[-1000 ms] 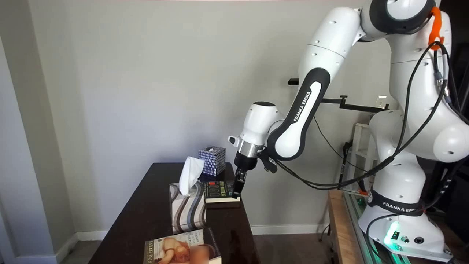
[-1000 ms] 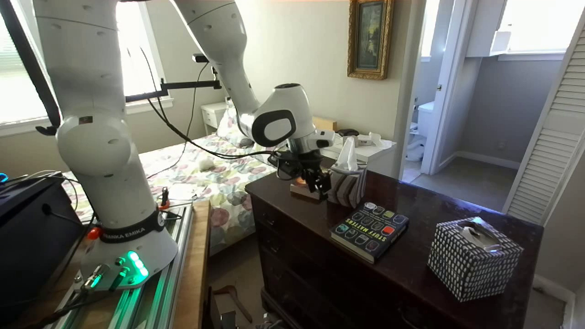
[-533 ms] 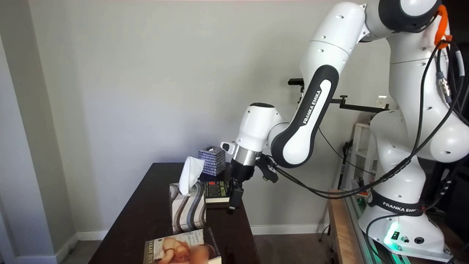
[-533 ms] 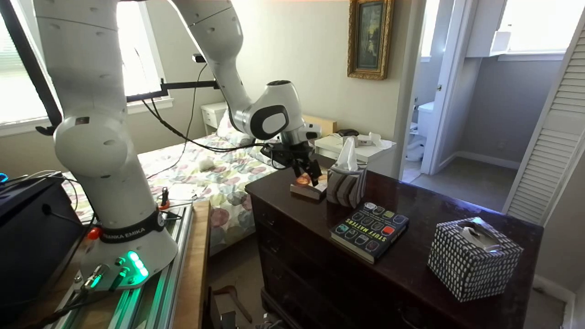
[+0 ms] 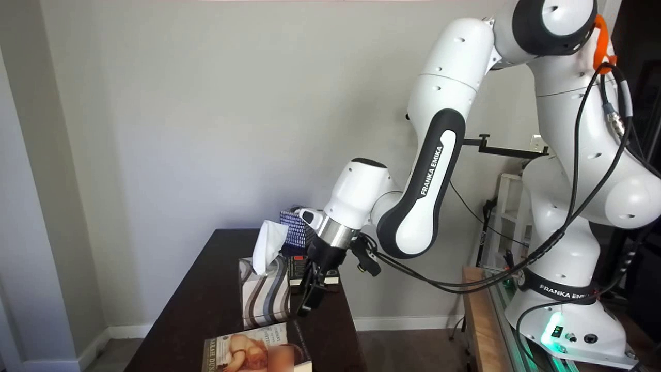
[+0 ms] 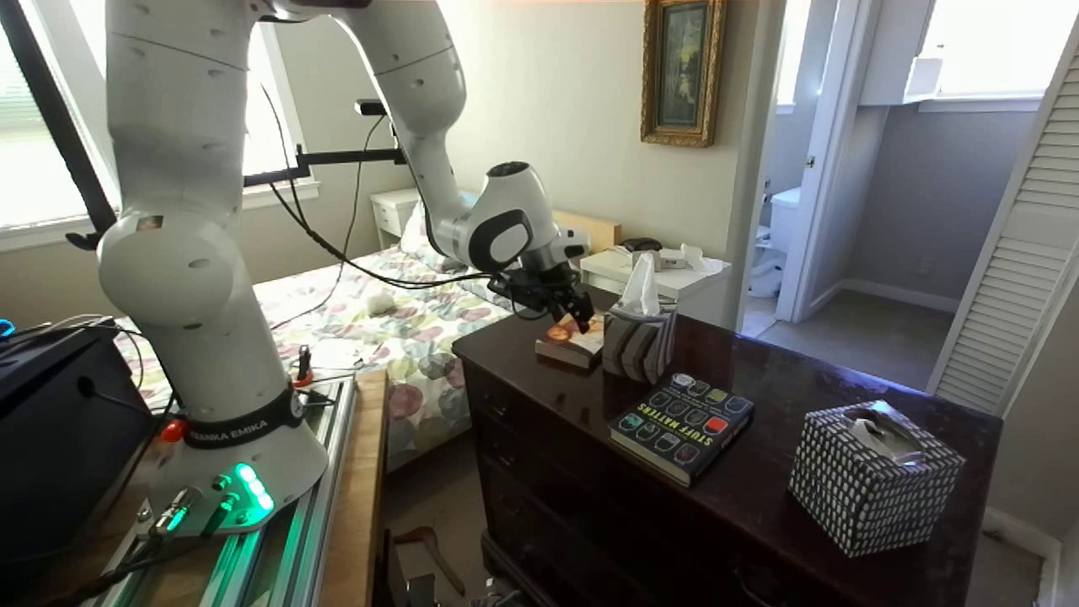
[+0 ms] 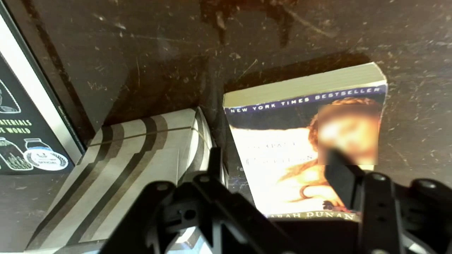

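My gripper [image 7: 275, 165] is open with nothing between its fingers. In the wrist view the fingers frame a paperback [image 7: 261, 169] with a reclining figure on its cover. The paperback lies flat on the dark dresser in both exterior views [image 5: 248, 349] [image 6: 566, 347]. The striped tissue box [image 7: 123, 169] stands beside it, close to the left finger; contact cannot be told. A white tissue sticks up from this box [image 5: 266, 302]. In the exterior views the gripper [image 5: 304, 305] is tilted above the dresser near the paperback and the striped box; it also shows here [image 6: 580, 319].
A dark book, "Stuff Matters" [image 6: 683, 426], lies beyond the striped box, and a patterned tissue box [image 6: 877, 480] stands at the dresser's end. The dresser top [image 5: 191, 305] runs out from a wall. A bed [image 6: 396, 337] and a white nightstand [image 6: 708, 291] stand beyond.
My gripper has moved from beside the dark book towards the paperback, more tilted. The books and boxes have not moved.
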Robot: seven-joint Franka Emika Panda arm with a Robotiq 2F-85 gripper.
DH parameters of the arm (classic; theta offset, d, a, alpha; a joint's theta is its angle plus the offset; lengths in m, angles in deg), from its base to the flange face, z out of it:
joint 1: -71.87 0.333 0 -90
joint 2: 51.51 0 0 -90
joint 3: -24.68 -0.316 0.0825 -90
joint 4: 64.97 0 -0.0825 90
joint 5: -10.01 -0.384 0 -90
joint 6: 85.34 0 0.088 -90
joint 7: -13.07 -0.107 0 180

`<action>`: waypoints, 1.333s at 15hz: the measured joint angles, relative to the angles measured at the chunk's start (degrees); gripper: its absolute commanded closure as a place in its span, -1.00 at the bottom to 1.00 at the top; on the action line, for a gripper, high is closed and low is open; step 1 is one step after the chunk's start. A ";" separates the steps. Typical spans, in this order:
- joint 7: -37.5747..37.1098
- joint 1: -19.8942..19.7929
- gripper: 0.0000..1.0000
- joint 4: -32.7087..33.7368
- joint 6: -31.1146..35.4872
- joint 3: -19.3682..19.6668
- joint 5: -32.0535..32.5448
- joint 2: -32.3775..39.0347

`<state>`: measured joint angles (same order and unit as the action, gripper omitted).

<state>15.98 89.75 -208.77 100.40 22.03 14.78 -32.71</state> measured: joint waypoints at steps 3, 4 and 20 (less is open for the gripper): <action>1.24 -2.11 0.51 1.94 5.78 -2.32 0.03 4.36; 1.46 -3.42 0.67 2.61 7.32 -3.97 0.22 5.67; 4.42 -12.46 1.00 8.40 10.08 -11.07 5.95 16.01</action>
<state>20.41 77.29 -200.38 110.48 10.95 20.73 -16.70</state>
